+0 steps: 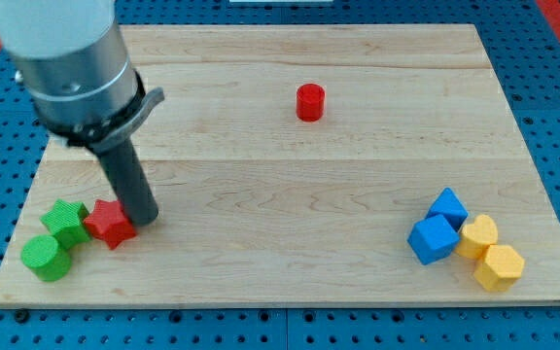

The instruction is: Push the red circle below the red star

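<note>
The red circle stands alone in the upper middle of the wooden board. The red star lies near the view's lower left. My tip rests on the board right beside the star, at its right side, seemingly touching it. The red circle is far up and to the right of both the star and my tip.
A green star touches the red star's left side, with a green cylinder below it. At the lower right cluster two blue blocks and two yellow blocks. The arm's grey body covers the upper left corner.
</note>
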